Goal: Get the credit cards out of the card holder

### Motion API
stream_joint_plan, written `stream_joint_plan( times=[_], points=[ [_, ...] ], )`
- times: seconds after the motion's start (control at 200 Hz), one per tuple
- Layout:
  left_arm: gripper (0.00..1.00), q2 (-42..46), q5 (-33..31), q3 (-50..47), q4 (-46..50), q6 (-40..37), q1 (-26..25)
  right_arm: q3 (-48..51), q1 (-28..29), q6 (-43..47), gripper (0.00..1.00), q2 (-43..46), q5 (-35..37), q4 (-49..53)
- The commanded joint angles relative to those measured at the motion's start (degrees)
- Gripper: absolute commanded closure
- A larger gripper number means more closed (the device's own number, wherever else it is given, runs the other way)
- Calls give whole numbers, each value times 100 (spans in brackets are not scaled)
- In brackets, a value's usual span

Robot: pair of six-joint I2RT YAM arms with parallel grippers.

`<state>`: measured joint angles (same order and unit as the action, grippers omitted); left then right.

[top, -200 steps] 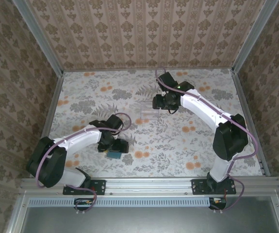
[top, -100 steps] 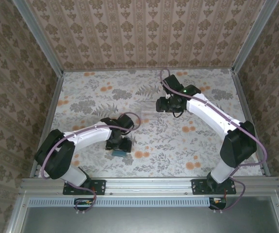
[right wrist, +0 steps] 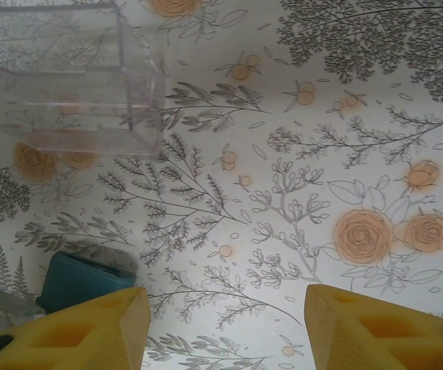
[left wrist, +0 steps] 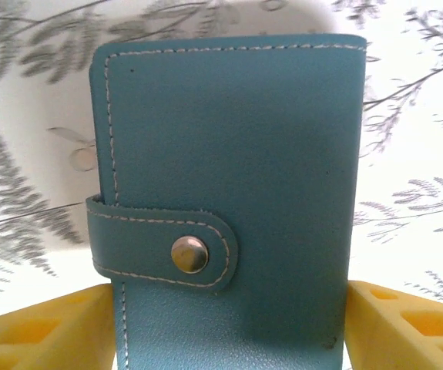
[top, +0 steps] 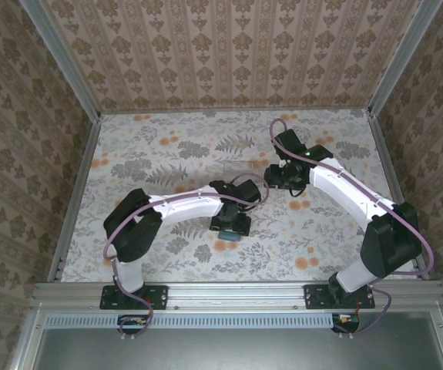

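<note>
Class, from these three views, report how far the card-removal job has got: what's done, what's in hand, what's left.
Done: the left gripper grips the card holder by its edges. In hand: the right gripper hangs open over the table by the clear box. Left: nearly everything; the snap strap is fastened, so the holder has yet to be opened and the credit cards pulled out.

clear box [right wrist: 67, 77]: upright on floral table [top: 167, 146] | patterned walls [top: 229, 54] around
</note>
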<state>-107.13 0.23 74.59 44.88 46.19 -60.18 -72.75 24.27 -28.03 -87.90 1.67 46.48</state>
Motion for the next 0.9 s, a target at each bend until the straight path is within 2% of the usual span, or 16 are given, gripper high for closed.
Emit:
stream_joint_plan(
  times=[0.0,0.165,0.24,0.355,0.62,0.895],
  points=[
    [24,-122,90,238,311,309,-146,85,-48,157,43,207,-13,-10],
    [11,-43,21,271,434,383,-160,108,-70,144,43,242,-61,-6],
    [10,39,-97,340,557,326,-139,99,-67,147,43,282,-96,33],
    [20,129,-279,448,768,216,-76,140,-76,125,43,404,-56,55],
    [38,29,-117,523,684,-74,86,286,-126,96,43,540,8,92],
    [46,-33,41,557,553,-348,296,329,-149,131,43,520,26,90]
  ],
)
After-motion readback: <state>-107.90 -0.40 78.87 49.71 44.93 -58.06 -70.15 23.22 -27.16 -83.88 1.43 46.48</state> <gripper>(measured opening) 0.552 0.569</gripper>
